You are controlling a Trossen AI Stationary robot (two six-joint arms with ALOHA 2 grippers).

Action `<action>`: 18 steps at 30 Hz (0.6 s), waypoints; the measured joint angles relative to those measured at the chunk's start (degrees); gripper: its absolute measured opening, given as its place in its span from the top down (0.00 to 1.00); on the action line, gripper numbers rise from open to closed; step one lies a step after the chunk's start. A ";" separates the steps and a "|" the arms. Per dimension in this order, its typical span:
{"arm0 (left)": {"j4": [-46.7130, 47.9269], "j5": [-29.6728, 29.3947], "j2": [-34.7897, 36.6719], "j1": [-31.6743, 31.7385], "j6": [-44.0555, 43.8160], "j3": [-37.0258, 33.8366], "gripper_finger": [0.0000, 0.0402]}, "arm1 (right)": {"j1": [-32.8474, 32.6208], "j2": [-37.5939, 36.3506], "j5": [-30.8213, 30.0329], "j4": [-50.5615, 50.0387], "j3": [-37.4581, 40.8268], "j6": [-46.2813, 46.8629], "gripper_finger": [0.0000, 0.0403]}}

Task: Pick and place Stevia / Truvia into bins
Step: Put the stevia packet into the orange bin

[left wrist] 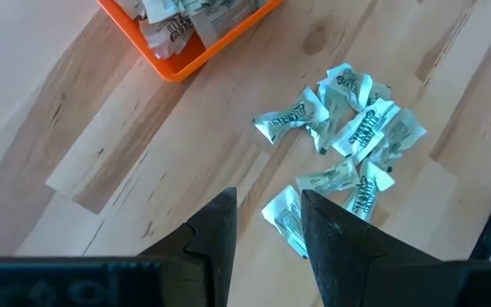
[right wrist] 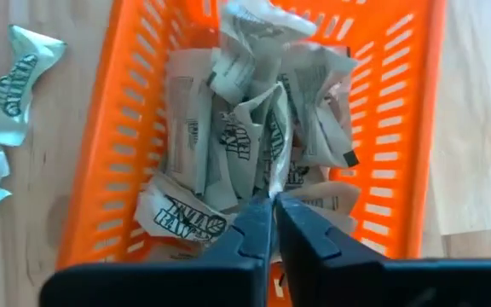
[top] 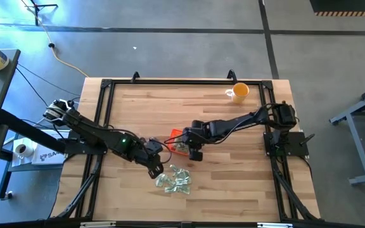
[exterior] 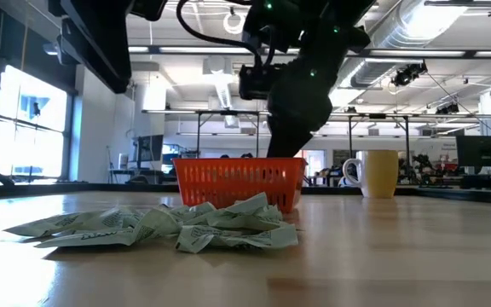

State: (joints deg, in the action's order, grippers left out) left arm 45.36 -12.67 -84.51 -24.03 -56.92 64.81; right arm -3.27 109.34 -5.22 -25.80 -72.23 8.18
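The orange tray [top: 176,135] stands mid-table and holds several crumpled white-and-green packets [right wrist: 228,145]; it also shows in the low view [exterior: 239,181]. More packets lie in a loose pile [top: 175,180] on the table just near of it, also seen in the left wrist view [left wrist: 356,128]. My right gripper [right wrist: 273,200] is over the tray's near end [top: 195,152], shut on one packet. My left gripper [left wrist: 267,213] is open and empty above the table at the pile's left [top: 156,168]; one packet [left wrist: 284,217] lies on the wood just beyond its fingers. My right gripper pinches one thin packet by its edge [right wrist: 274,175] between its two fingertips. The fingers point down into the tray from above. The packet stands on edge below the fingertips among the other packets in the tray; whether it is clear of them I cannot tell.
An orange-yellow cup [top: 239,92] stands at the table's far right, also in the low view [exterior: 380,173]. A black frame [top: 106,85] runs round the wooden table. Bare wood lies left of the tray [left wrist: 101,145].
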 joint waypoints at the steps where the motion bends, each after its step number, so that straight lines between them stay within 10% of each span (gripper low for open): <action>1: 0.02 -0.25 0.00 0.00 0.07 -0.01 0.59 | 0.00 -0.21 -0.29 -0.05 0.00 0.49 0.97; 7: -0.02 -0.52 0.00 0.02 1.10 0.01 0.59 | -1.34 -4.73 2.59 0.68 -1.19 0.76 0.90; 18: -8.98 1.58 -3.73 -0.03 14.65 -0.01 0.59 | -7.91 -9.73 2.61 -10.76 -1.44 2.90 0.39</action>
State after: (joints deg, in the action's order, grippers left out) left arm 36.39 -11.09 -88.24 -24.06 -42.27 64.79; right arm -11.18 99.61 -2.61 -36.56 -73.67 11.08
